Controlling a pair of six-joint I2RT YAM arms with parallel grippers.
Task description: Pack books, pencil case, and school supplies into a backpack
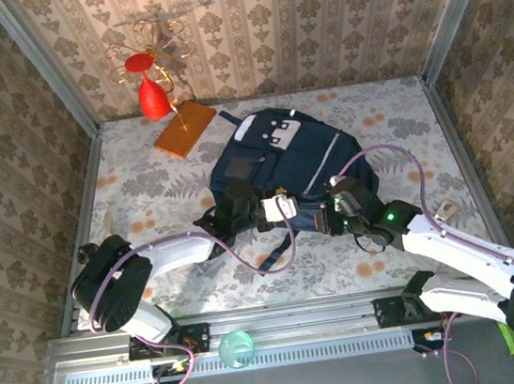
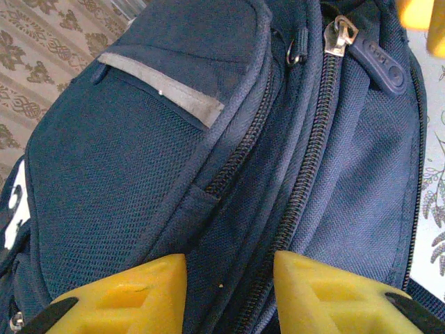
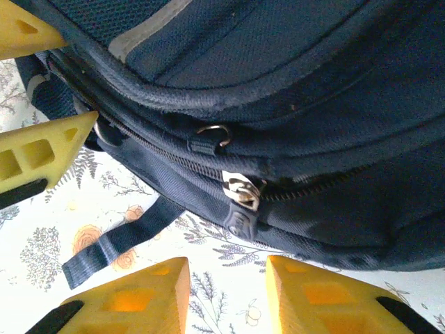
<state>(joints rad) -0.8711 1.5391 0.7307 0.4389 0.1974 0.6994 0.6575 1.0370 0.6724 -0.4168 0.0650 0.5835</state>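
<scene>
The navy backpack (image 1: 281,160) lies flat mid-table, grey-white patch at its far end. My left gripper (image 1: 283,210) sits at its near edge; in the left wrist view it (image 2: 229,261) is open, its yellow fingers straddling a zip seam of the backpack (image 2: 125,167). My right gripper (image 1: 336,199) is beside it; in the right wrist view it (image 3: 228,263) is open over bare tablecloth, just short of the zipper pull (image 3: 240,209) on the backpack's (image 3: 334,62) side. That pull (image 2: 375,59) also hangs ahead of the left fingers. Books, pencil case and school supplies are out of view.
An orange flat slab (image 1: 184,129) lies at the back left beside a red ornament (image 1: 152,97) on a gold stand. A loose backpack strap (image 3: 118,240) trails on the tablecloth. A teal round object (image 1: 237,348) rests on the front rail. Patterned walls enclose the table.
</scene>
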